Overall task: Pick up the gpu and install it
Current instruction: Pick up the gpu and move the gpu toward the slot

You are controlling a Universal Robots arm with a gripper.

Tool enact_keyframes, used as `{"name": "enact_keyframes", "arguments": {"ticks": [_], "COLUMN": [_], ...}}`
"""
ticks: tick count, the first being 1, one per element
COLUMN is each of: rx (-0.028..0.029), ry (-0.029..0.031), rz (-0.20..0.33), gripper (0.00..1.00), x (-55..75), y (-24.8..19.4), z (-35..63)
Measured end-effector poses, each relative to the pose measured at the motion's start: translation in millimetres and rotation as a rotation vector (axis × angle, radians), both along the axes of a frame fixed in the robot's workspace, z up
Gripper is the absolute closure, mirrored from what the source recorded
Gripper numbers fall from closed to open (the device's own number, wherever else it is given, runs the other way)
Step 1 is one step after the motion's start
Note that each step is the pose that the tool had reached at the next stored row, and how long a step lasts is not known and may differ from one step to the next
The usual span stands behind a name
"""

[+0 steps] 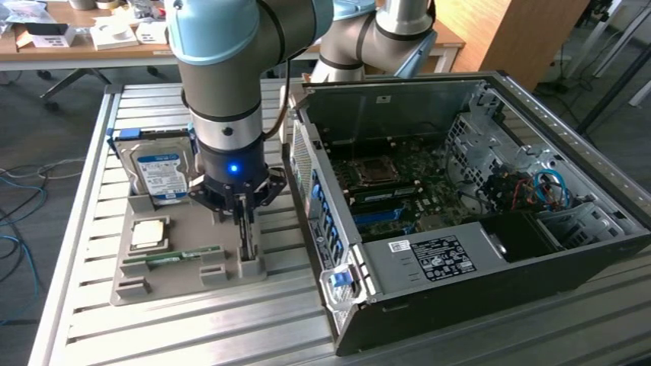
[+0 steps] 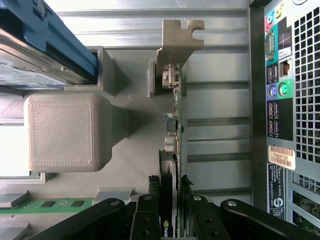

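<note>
**Hand closed on the gpu, card seated in its holder**

The gpu (image 1: 245, 240) (image 2: 175, 115) stands on edge directly below the hand (image 1: 241, 215) (image 2: 170, 202), slotted into a grey holder tray (image 1: 188, 278) on the desk (image 1: 152, 328). In the wrist view the card runs edge-on, away from the hand, to its silver bracket (image 2: 176, 42) at the far end. The two black fingers (image 2: 146, 217) lie flat against its opposite faces, so the hand appears clamped on the card's upper edge, near the end away from the bracket.

I judge the card light and stiff but fragile. It is a thin board with small parts along its face that a sideways knock or a twist could damage. Pinching the flat faces across the thickness, as here, looks the sound hold. A grip this far from the middle could let the bracket end sag or swing, and the smooth faces may slip.

The arm comes down nearly vertical, its wrist straight above the card with a blue light showing on the wrist. A hard drive (image 1: 163, 171) stands just beside the hand on one side. The open computer case (image 1: 489, 229) stands near on the other.
</note>
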State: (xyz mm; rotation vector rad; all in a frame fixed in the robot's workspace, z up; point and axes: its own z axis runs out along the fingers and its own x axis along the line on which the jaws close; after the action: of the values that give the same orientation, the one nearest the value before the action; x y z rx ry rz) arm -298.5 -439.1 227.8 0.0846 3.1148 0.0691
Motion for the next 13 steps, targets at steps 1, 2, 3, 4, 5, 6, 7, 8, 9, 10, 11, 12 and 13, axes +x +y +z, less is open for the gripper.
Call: {"name": "enact_keyframes", "arguments": {"ticks": [1, 2, 3, 4, 5, 6, 7, 8, 9, 10, 11, 12, 13], "rx": [0.0001, -0.0001, 0.0, 0.0, 0.0, 0.0, -0.0001, 0.0, 0.0, 0.0, -0.0001, 0.0, 0.0], "ry": [0.0, 0.0001, 0.0, 0.0001, 0.0, 0.0, 0.0001, 0.0, 0.0, 0.0, 0.0001, 0.0, 0.0001], "rz": [0.0, 0.0, 0.0, 0.0, 0.0, 0.0, 0.0, 0.0, 0.0, 0.0, 0.0, 0.0, 0.0], "gripper": [0.74, 0.74, 0.74, 0.74, 0.74, 0.74, 0.74, 0.74, 0.74, 0.74, 0.74, 0.74, 0.74], "x": [0.0, 0.0, 0.0, 0.0, 0.0, 0.0, 0.0, 0.0, 0.0, 0.0, 0.0, 0.0, 0.0], "y": [0.0, 0.0, 0.0, 0.0, 0.0, 0.0, 0.0, 0.0, 0.0, 0.0, 0.0, 0.0, 0.0], "z": [0.4, 1.2, 2.4, 3.7, 5.1, 6.6, 8.3, 10.0, 12.2, 14.3, 16.7, 19.0, 21.5]}}
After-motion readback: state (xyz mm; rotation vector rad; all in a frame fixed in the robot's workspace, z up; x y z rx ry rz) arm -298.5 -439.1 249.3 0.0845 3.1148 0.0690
